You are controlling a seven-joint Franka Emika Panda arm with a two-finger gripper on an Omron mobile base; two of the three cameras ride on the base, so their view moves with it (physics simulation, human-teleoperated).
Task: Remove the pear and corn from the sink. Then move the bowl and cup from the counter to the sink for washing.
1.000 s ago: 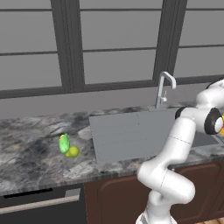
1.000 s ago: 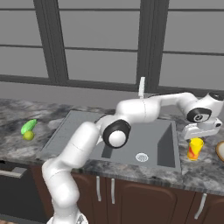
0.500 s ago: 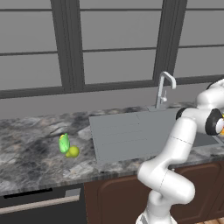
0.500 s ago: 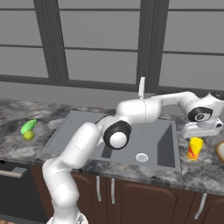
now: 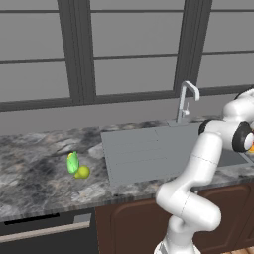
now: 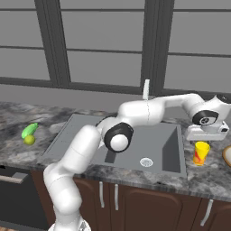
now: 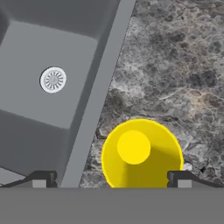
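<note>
Right base view has the gripper (image 6: 204, 136) hanging directly over the cup (image 6: 200, 153), which stands upright on the desk (image 6: 212, 178) just right of the sink (image 6: 173, 153), and compared with a second ago the hand has risen a touch away from the cup's rim. Hand view looks straight down into the yellow cup (image 7: 142, 155), the two fingertips spread wide, one on each side of it, nothing pinched between them yet. Sink edge runs just left of the cup there, round drain (image 7: 53, 79) further left in the basin. Beyond the cup, away from the sink, the bowl (image 6: 227, 155) peeks in at the frame edge, where it was before. Left base view shows the corn (image 5: 72, 161) and pear (image 5: 82, 171) touching each other on the desk left of the sink, both unmoved since the earlier frames
</note>
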